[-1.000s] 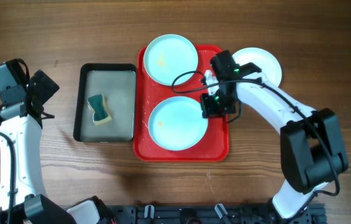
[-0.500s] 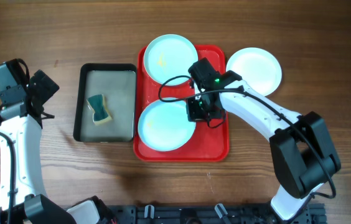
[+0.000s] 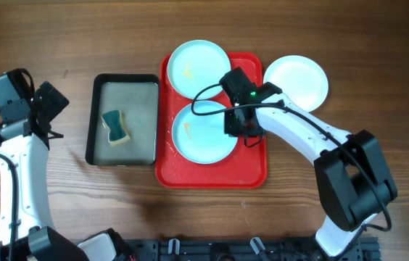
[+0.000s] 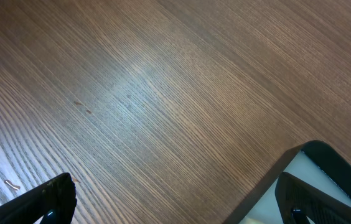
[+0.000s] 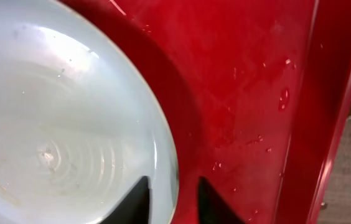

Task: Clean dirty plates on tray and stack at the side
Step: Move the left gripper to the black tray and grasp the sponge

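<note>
we see a brown wooden table (image 3: 67, 217) with fine straight grain, and it takes up the whole overhead view. the grain runs side to side there, in darker and lighter bands. close up in the left wrist view, a soft pale sheen (image 4: 132, 74) of light lies across the wood, and two small dark specks (image 4: 77, 103) sit on it. the light looks even and soft.

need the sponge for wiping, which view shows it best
Overhead: the sponge lies whole in the black tray. The left wrist view catches only a corner of that tray and a sliver of the sponge; the right wrist view shows just a plate and the red tray.
</note>
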Available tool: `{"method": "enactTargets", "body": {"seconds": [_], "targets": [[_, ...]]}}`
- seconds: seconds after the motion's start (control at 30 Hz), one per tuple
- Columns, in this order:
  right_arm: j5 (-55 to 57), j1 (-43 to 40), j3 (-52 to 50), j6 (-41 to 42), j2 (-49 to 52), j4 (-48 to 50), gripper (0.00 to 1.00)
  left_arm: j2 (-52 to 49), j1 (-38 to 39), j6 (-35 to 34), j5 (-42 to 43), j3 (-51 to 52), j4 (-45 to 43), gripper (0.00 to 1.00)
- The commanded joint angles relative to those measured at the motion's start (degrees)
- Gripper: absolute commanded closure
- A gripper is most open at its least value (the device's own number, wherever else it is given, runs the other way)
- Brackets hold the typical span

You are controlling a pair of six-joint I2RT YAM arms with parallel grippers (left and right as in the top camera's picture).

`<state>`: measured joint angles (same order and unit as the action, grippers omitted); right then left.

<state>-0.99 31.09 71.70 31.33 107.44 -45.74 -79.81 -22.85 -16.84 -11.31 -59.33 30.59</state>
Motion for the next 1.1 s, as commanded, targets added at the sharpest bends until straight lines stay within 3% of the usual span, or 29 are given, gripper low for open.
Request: {"method": "enactTargets", "body": {"seconds": [0.0, 0.2, 0.3, 0.33, 0.77, 0.83, 0.93, 0.97, 1.07], "targets": [[1.53, 0.24, -0.20, -9.38, 0.04, 1.20, 0.69, 0.42, -0.20, -0.50, -0.31, -0.63, -0.13, 0.00], [1.46, 0.24, -0.20, -6.73, 2.05, 2.69, 0.71, 0.42, -0.20, -0.50, -0.31, -0.63, -0.15, 0.00], [1.46, 0.22, -0.20, -6.75, 2.82, 2.82, 0.90, 0.42, -0.20, -0.50, -0.31, -0.63, -0.13, 0.00], [1.46, 0.24, -0.20, -6.75, 2.82, 2.91, 0.91, 0.42, -0.20, -0.50, -0.31, -0.63, -0.15, 0.00], [3.67, 0.24, -0.22, -4.33, 2.84, 3.19, 0.85, 0.42, -0.20, -0.22, -0.35, -0.63, -0.46, 0.00], [3.82, 0.24, -0.22, -4.33, 2.84, 3.30, 0.85, 0.42, -0.20, 0.17, -1.79, -0.63, -5.75, 0.00], [3.82, 0.24, -0.22, -4.33, 2.84, 3.28, 0.85, 0.42, -0.20, 0.07, -1.79, -0.63, -6.21, 0.00], [3.82, 0.24, -0.22, -4.33, 2.84, 3.26, 0.85, 0.42, -0.15, -0.81, 0.61, -0.63, -5.99, 0.00], [3.78, 0.24, -0.22, -4.28, 2.84, 3.37, 0.85, 0.42, -0.09, -3.15, 18.78, -0.63, -3.56, 0.00]]}}
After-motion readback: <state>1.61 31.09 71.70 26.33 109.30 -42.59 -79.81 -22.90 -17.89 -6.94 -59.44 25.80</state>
